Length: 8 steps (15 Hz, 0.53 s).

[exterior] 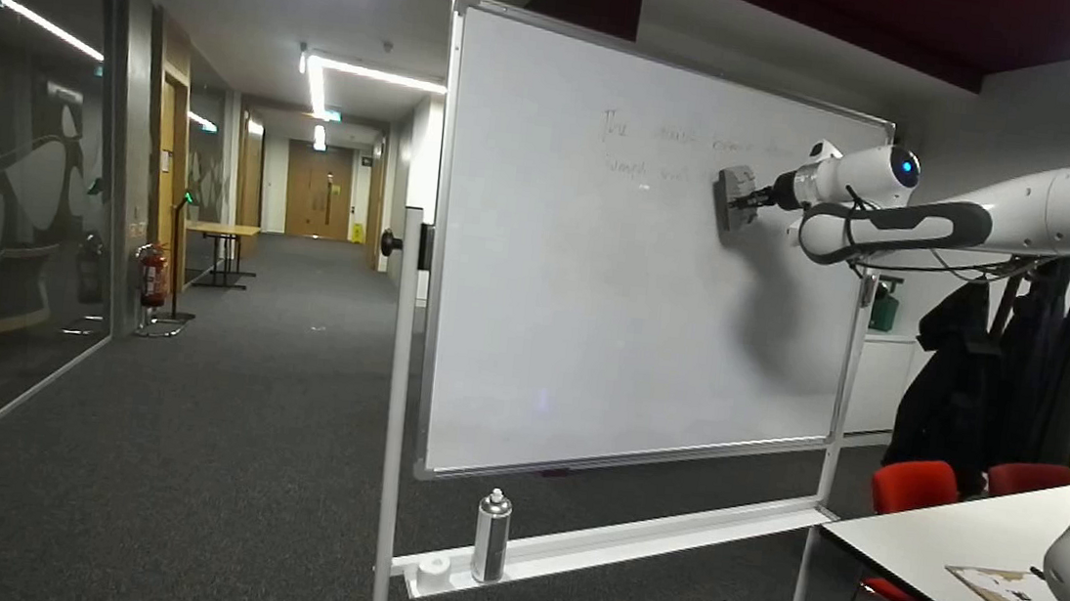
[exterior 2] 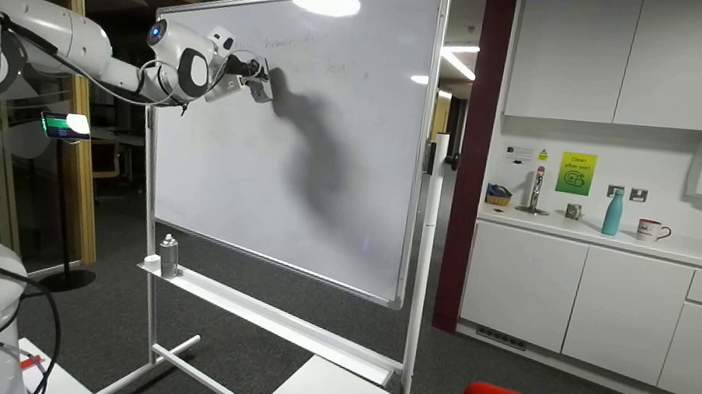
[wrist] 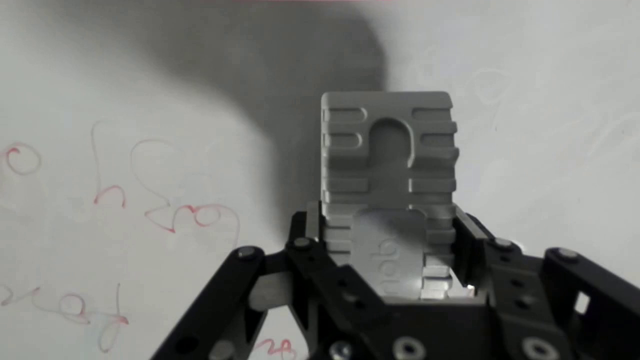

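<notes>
Though near whiteboard (exterior: 572,324), spray can (exterior: 491,538) well below eraser (wrist: 390,165).

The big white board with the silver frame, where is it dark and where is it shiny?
In both exterior views, a soft shadow darkens the white, silver-framed board; in an exterior view, a bright lamp reflection glares just below its top edge; in the wrist view, grey shadow lies above and left of the ribbed grey eraser.
</notes>
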Each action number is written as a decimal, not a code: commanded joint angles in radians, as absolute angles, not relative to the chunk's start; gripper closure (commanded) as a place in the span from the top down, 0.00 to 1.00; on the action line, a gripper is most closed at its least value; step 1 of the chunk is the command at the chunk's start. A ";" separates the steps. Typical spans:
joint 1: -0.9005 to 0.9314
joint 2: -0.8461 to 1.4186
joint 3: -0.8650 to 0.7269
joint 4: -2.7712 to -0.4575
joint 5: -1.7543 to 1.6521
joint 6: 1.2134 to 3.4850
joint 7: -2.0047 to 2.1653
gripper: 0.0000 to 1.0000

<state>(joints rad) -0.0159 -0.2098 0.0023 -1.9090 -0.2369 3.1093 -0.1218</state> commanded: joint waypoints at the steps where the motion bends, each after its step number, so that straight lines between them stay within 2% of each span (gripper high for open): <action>1: -0.031 -0.176 0.008 -1.823 -0.262 3.148 -0.130 0.35; 8: -0.062 -0.049 0.018 -1.620 -0.280 3.107 -0.099 0.35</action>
